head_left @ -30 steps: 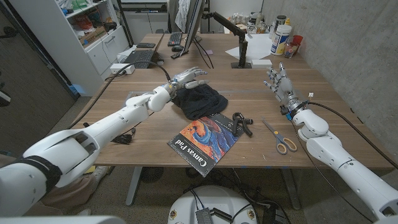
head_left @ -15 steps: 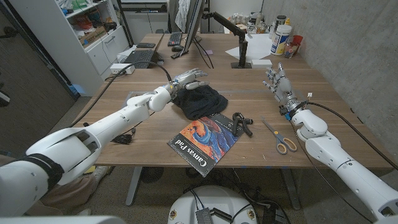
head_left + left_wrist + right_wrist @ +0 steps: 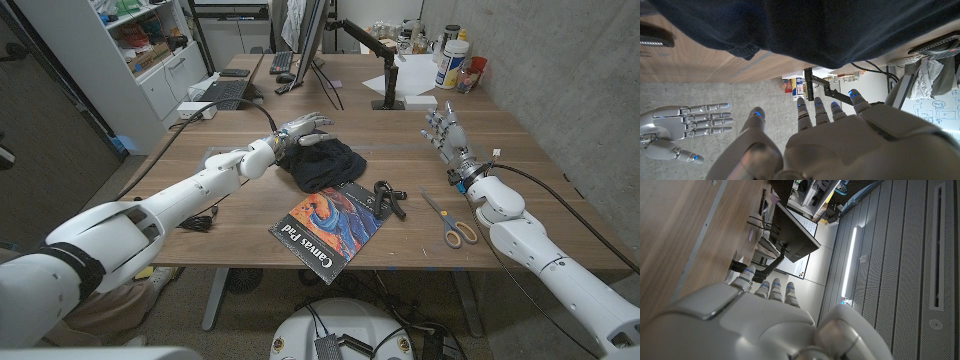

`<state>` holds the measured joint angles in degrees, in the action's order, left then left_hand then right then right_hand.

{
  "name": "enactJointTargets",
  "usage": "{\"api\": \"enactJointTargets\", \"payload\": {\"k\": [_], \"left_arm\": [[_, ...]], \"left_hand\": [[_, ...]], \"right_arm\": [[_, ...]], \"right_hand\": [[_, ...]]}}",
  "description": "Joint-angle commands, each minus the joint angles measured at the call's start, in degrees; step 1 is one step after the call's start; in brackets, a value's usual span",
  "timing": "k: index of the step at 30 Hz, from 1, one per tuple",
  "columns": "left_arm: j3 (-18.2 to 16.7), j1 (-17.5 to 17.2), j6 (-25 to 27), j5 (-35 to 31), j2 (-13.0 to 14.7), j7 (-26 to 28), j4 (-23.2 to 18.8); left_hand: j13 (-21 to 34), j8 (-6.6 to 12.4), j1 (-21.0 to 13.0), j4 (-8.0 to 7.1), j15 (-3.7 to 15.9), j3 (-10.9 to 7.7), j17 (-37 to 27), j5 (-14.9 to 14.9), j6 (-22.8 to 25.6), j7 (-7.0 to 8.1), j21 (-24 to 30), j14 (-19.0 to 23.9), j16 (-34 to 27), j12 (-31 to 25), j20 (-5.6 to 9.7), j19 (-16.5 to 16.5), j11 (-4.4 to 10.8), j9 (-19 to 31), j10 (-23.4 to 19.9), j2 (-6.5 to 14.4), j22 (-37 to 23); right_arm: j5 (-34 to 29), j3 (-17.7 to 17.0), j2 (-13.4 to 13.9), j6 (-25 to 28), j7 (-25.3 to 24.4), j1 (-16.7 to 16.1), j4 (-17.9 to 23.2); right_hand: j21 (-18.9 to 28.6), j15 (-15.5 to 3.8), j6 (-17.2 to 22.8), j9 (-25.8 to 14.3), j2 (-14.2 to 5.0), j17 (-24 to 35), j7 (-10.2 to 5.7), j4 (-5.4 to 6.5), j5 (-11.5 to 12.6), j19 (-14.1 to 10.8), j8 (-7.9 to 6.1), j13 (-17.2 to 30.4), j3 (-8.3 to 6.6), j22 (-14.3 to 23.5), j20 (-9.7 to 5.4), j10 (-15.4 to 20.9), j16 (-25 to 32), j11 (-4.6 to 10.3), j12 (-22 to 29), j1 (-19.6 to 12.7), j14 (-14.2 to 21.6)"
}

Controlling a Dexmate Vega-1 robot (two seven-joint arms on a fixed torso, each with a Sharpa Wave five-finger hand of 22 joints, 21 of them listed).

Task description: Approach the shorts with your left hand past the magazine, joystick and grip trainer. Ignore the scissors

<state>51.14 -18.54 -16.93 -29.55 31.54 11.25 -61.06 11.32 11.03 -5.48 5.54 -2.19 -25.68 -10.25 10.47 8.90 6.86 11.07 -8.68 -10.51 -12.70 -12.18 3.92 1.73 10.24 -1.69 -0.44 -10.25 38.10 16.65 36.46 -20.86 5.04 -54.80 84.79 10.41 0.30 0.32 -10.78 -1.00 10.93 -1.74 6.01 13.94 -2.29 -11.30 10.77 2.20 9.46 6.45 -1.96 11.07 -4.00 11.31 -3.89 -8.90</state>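
Left hand (image 3: pixel 303 127) at the far left edge of the black shorts (image 3: pixel 322 160), fingers spread and holding nothing; in the left wrist view the fingertips (image 3: pixel 816 105) reach toward the dark cloth (image 3: pixel 805 27), and contact cannot be told. The shorts lie crumpled at mid-table, just beyond the magazine (image 3: pixel 327 229). To the right of the magazine's far corner lies a black grip trainer (image 3: pixel 389 198), touching or nearly touching it; the joystick cannot be made out with certainty. Farther right lie the yellow-handled scissors (image 3: pixel 452 226), well apart from the shorts. Right hand (image 3: pixel 446 133) stands upright near the right table edge, fingers extended and apart, empty.

Probable risks: the left forearm, which crosses the table on the left, could sweep the magazine if lowered or swung right; open fingers closing low may snag a fold and drag the shorts toward the grip trainer.
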Motion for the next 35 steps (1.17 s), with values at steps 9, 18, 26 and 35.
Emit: {"api": "enactJointTargets", "payload": {"k": [9, 18, 26, 35], "left_arm": [[2.45, 2.14, -1.05, -0.91, -1.43, 0.03, 4.01], [3.35, 2.99, -1.60, -1.03, -2.16, 0.04, 5.57], [4.01, 3.41, -1.50, -1.05, -2.67, -0.12, 6.48], [4.62, 3.96, -2.03, -0.96, -3.22, 0.28, 7.87]], "left_hand": [[0.16, -0.16, -0.25, 0.43, -0.18, -0.13, -0.15, -0.28, 0.13, -0.21, 0.03, -0.58, 0.05, -0.02, -0.03, 0.37, 0.20, 0.27, 0.31, 0.67, -0.09], [0.17, -0.14, -0.27, 0.49, -0.21, -0.15, -0.15, -0.29, 0.16, -0.24, 0.05, -0.59, 0.00, -0.01, -0.03, 0.38, 0.16, 0.27, 0.34, 0.72, -0.10], [0.17, -0.15, -0.28, 0.53, -0.23, -0.17, -0.15, -0.29, 0.13, -0.21, 0.07, -0.60, -0.02, -0.02, -0.02, 0.36, 0.03, 0.27, 0.32, 0.75, -0.10], [0.18, -0.16, -0.29, 0.59, -0.29, -0.18, -0.15, -0.30, 0.11, -0.21, 0.10, -0.72, -0.03, -0.02, -0.02, 0.34, 0.07, 0.27, 0.32, 0.78, -0.11]], "right_arm": [[-0.05, 0.30, 0.23, 0.85, 0.46, 0.83, 0.04], [-0.08, 0.31, 0.26, 0.69, 0.57, 0.73, -0.04], [-0.03, 0.27, 0.35, 0.84, 0.72, 1.07, -0.32], [-0.24, 0.34, 0.09, 0.47, 0.71, 1.37, -0.93]], "right_hand": [[0.29, -0.07, 0.35, -0.12, -0.45, 0.13, -0.37, -0.19, 0.02, 0.32, -0.29, 0.22, 0.11, 0.23, -0.10, 0.13, 0.16, -0.31, 0.30, -0.61, -0.54], [0.30, -0.11, 0.42, -0.12, -0.48, 0.13, -0.39, -0.23, 0.00, 0.31, -0.28, 0.22, 0.13, 0.23, -0.11, 0.13, 0.17, -0.50, 0.30, -0.67, -0.53], [0.30, -0.11, 0.48, -0.12, -0.53, 0.13, -0.37, -0.26, -0.01, 0.31, -0.27, 0.22, 0.15, 0.23, -0.10, 0.16, 0.17, -0.47, 0.30, -0.72, -0.54], [0.28, -0.08, 0.50, -0.13, -0.58, 0.13, -0.39, -0.30, -0.02, 0.38, -0.23, 0.22, 0.17, 0.23, -0.09, 0.10, 0.17, -0.42, 0.27, -0.78, -0.56]]}}
